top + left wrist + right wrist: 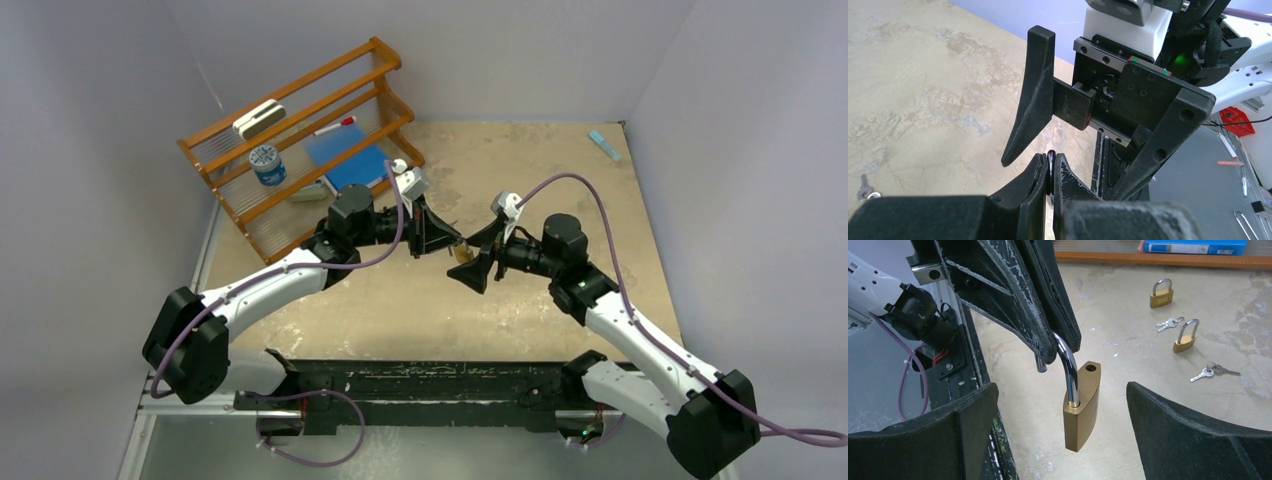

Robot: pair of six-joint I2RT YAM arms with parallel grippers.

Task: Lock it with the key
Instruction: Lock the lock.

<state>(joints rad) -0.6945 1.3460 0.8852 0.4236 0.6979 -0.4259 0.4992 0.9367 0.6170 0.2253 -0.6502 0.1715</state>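
Between the right gripper's (1062, 387) wide-spread jaws the padlock (1082, 407) hangs with air on both sides and bare counter (1128, 340) beneath. The left gripper (1060, 351) blocks the way from above. Other padlocks (1161, 293) and keys (1212, 371) lie well beyond.

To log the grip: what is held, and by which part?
The left gripper holds a padlock by its metal loop; the right gripper holds nothing.

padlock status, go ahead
Left tool shut on shackle, padlock hanging open. Right tool open, flanking it, no contact. Keys on table, none held.
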